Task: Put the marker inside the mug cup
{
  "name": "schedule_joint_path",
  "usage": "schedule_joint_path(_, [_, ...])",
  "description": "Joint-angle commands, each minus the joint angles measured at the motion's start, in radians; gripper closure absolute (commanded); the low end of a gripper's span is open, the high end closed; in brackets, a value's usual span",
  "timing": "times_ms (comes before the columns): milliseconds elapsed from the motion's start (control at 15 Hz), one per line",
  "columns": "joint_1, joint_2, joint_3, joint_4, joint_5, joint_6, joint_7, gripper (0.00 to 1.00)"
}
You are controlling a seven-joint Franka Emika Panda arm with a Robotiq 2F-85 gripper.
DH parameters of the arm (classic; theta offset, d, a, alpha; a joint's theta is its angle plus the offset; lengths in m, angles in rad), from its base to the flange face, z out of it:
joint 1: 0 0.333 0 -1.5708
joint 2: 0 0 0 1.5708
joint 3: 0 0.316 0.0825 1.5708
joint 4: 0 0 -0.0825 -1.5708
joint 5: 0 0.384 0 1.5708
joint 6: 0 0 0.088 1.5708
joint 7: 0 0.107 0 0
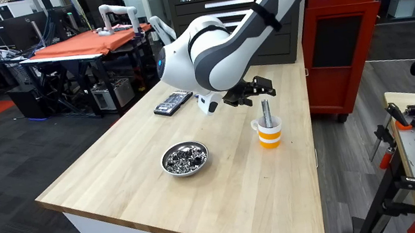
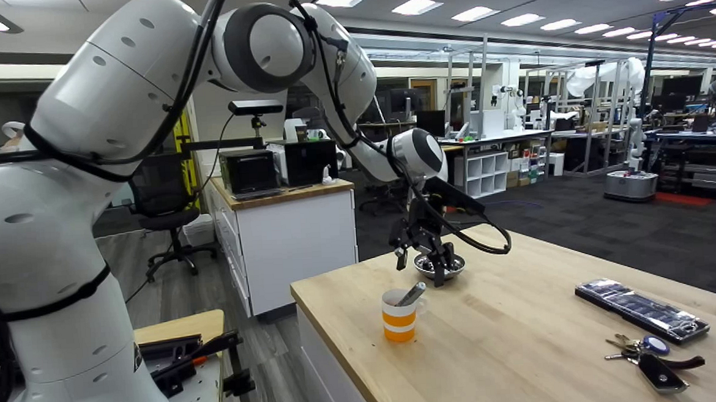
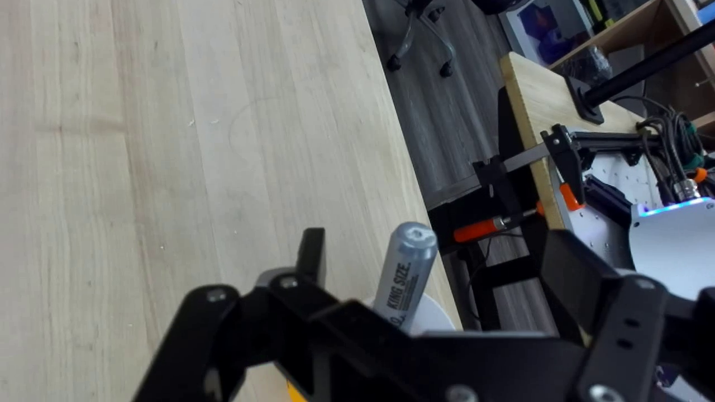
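Observation:
The orange-and-white mug cup (image 1: 270, 138) stands upright on the wooden table and also shows in an exterior view (image 2: 399, 322). The grey marker (image 1: 266, 113) stands inside it, its upper part sticking out above the rim; it leans toward the handle side in an exterior view (image 2: 411, 294). In the wrist view the marker's grey end (image 3: 406, 273) shows between the spread fingers, touched by neither, and the mug's white rim (image 3: 434, 314) is mostly hidden behind the gripper. My gripper (image 3: 441, 259) is open and empty, just above the mug; it also shows in both exterior views (image 1: 258, 94) (image 2: 420, 270).
A metal bowl (image 1: 187, 174) of small metal parts sits on the table (image 1: 245, 198) beside the mug. A flat black case (image 1: 173, 103) and keys (image 2: 651, 357) lie farther along. The table's edge (image 3: 391, 128) runs close to the mug.

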Motion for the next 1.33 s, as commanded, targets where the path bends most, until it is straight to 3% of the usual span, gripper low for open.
schedule_joint_path(0, [-0.055, -0.047, -0.003, 0.000, 0.094, 0.016, -0.011, 0.00])
schedule_joint_path(533, [-0.217, -0.181, -0.025, -0.068, 0.389, 0.141, -0.001, 0.00])
schedule_joint_path(1267, [-0.236, -0.393, -0.102, -0.387, 0.502, 0.717, 0.218, 0.00])
